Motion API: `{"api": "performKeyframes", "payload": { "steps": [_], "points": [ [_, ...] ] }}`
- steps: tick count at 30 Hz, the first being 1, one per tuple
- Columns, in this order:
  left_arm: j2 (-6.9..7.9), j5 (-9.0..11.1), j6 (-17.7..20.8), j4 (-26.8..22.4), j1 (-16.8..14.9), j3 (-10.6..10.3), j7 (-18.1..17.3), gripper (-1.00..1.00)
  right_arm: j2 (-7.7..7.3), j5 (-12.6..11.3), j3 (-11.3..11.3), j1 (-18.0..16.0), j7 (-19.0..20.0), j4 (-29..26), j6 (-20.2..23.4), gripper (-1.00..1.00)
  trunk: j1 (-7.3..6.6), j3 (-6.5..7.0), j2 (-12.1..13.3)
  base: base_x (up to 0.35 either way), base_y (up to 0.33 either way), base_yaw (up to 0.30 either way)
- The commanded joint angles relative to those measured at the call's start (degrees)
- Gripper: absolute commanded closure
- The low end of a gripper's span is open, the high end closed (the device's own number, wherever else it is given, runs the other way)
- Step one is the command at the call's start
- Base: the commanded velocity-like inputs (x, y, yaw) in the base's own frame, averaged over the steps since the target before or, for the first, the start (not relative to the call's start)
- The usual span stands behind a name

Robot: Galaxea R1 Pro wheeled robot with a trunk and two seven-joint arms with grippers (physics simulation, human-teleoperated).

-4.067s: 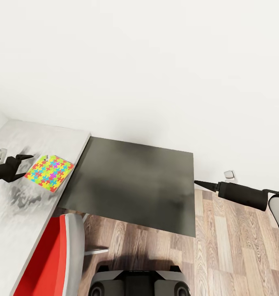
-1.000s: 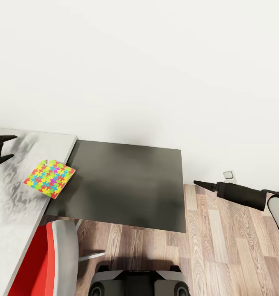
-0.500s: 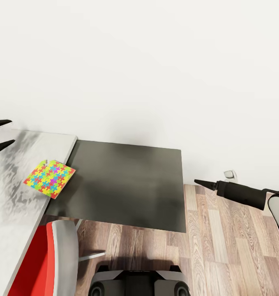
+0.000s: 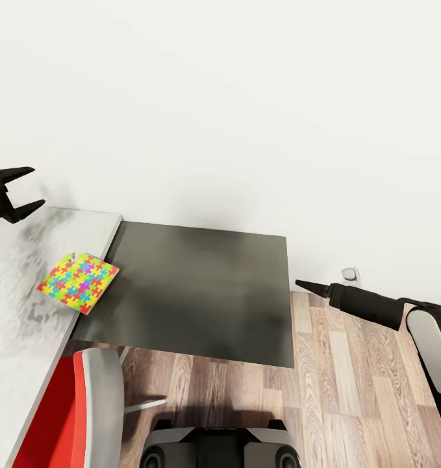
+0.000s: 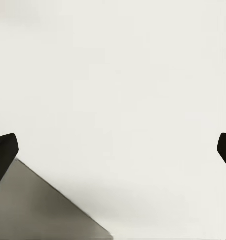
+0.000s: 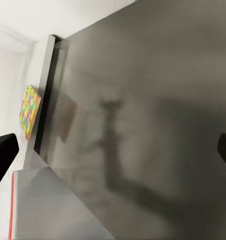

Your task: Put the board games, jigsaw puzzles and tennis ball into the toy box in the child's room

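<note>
A: What do we have on the bench (image 4: 25,305)?

B: We see 1 puzzle (image 4: 78,282), flat on the pale grey top near its edge beside the dark section (image 4: 201,286). From the middle of the head view it lies at about 8 o'clock. A second layer seems to peek out under its far corner, but we cannot tell whether that is another puzzle.

A: And our left claw (image 4: 22,190)?

B: It hangs at 9 o'clock in the head view, above the far end of the pale top and close to the white wall (image 4: 220,97). Its 2 fingers stand apart with nothing between them. It is well apart from the puzzle. In the left wrist view the dark fingertips (image 5: 3,152) sit wide at both edges, facing the wall.

A: The right claw (image 4: 301,285)?

B: It sits at 4 o'clock, off the dark section's right side, over the wood floor (image 4: 350,390). In the head view it looks like 1 narrow point, yet the right wrist view shows its fingertips (image 6: 3,150) far apart, so we read it as spread and empty. That view looks across the dark section to the puzzle (image 6: 30,109) beyond.

A: Anything else?

B: A red chair (image 4: 71,409) stands at 7 o'clock, tucked against the bench.
</note>
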Motion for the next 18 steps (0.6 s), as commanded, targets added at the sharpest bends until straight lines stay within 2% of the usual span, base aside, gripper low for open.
{"api": "performKeyframes", "payload": {
  "steps": [1,2,4,5,7,8,10,11,12,13,15,16,18],
  "points": [
    [-1.16,0.95,0.12,-1.22,-0.18,-0.16,1.87,-1.0,0.76,0.36,-0.06,-0.42,0.35,-0.01,0.25,-1.0,0.03,-0.07,-0.09,0.0,0.0,0.0],
    [-1.16,0.95,0.12,-1.22,-0.18,-0.16,1.87,-1.0,0.76,0.36,-0.06,-0.42,0.35,-0.01,0.25,-1.0,0.03,-0.07,-0.09,0.0,0.0,0.0],
    [-3.63,1.69,-0.07,-3.84,-0.47,-0.51,5.68,-1.0,2.11,0.33,0.0,-1.44,-0.03,0.02,0.25,-1.0,0.03,-0.07,-0.09,0.0,0.0,0.0],
    [-3.63,1.69,-0.07,-3.84,-0.47,-0.51,5.68,-1.0,2.11,0.33,0.0,-1.44,-0.03,0.02,0.25,-1.0,0.03,-0.07,-0.09,0.0,0.0,0.0],
    [-5.93,2.77,-0.23,-6.6,-0.86,-0.72,10.54,-1.0,3.2,0.3,0.09,-2.41,-0.87,0.09,0.25,-1.0,0.03,-0.07,-0.09,0.0,0.0,0.033],
    [-5.93,2.77,-0.23,-6.6,-0.86,-0.72,10.54,-1.0,3.2,0.3,0.09,-2.41,-0.87,0.09,0.25,-1.0,0.03,-0.07,-0.09,0.0,0.0,0.049],
    [-7.73,4.74,-0.41,-9.1,-1.14,-0.85,15.7,-1.0,4.03,0.25,0.14,-3.1,-2.05,0.21,0.25,-1.0,0.03,-0.07,-0.09,0.0,0.0,0.111],
    [-7.73,4.74,-0.41,-9.1,-1.14,-0.85,15.7,-1.0,4.03,0.25,0.14,-3.1,-2.05,0.21,0.25,-1.0,0.03,-0.07,-0.09,0.0,0.0,0.128],
    [-8.46,5.97,-0.61,-10.19,-1.23,-0.93,18.22,-1.0,4.37,0.22,0.16,-3.38,-2.66,0.25,0.25,-1.0,0.03,-0.07,-0.09,0.0,0.0,0.157],
    [-8.46,5.97,-0.61,-10.19,-1.23,-0.93,18.22,-1.0,4.37,0.22,0.16,-3.38,-2.66,0.25,0.25,-1.0,0.03,-0.07,-0.09,0.0,0.0,0.157],
    [-9.72,8.3,-1.46,-12.18,-1.28,-1.05,23.23,-1.0,4.99,0.15,0.24,-3.85,-3.72,0.31,0.25,-1.0,0.03,-0.07,-0.09,0.0,0.0,0.189],
    [-9.72,8.3,-1.46,-12.18,-1.28,-1.05,23.23,-1.0,4.99,0.15,0.24,-3.85,-3.72,0.31,0.25,-1.0,0.03,-0.07,-0.09,0.0,0.0,0.198],
    [-10.75,10.13,-2.89,-14.23,-1.22,-1.15,28.3,-1.0,5.57,0.07,0.38,-4.37,-4.44,0.47,0.25,-1.0,0.03,-0.07,-0.09,0.0,0.0,0.22]
  ]
}}
